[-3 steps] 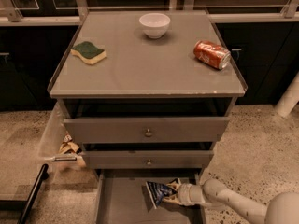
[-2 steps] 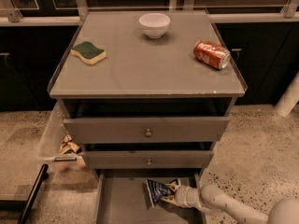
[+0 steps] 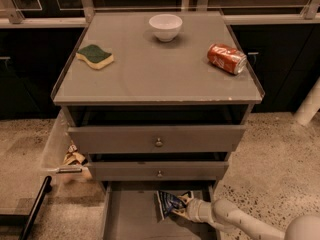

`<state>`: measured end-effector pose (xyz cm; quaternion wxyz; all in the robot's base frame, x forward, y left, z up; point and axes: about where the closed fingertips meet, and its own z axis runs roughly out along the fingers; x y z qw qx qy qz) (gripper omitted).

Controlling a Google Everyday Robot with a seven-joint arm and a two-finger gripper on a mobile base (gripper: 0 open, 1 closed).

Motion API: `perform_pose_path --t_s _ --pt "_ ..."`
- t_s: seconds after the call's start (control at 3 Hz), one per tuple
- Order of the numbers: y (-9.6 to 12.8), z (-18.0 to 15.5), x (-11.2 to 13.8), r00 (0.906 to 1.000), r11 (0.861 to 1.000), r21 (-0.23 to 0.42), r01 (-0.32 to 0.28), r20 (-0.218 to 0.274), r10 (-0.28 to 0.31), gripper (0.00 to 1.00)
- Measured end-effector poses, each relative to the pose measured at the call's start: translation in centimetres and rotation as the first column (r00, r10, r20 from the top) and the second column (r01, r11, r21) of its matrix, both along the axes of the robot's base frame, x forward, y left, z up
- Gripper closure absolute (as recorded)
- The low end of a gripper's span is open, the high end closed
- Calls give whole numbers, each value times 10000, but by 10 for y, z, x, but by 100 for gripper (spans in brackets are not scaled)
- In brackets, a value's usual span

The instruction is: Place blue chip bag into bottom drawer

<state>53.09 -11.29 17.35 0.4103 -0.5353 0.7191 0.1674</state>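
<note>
Holding still, the arm (image 3: 245, 220) now stretches from the lower right across the open bottom drawer (image 3: 131, 218), and the gripper (image 3: 186, 209) has stayed still with it. Its fingers are opening at the right edge of the blue chip bag (image 3: 169, 203), which sits low inside the tray near its back. Judging by that, the release is under way.

in bottom drawer (image 3: 130, 219): blue chip bag (image 3: 170, 203) lies a little right of centre, end effector (image 3: 186, 207) at its right edge.
</note>
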Motion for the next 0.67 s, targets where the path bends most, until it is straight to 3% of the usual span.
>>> perform_pose_path --t_s 0.67 --pt "0 0 0 10000 10000 0 0 0 0 36"
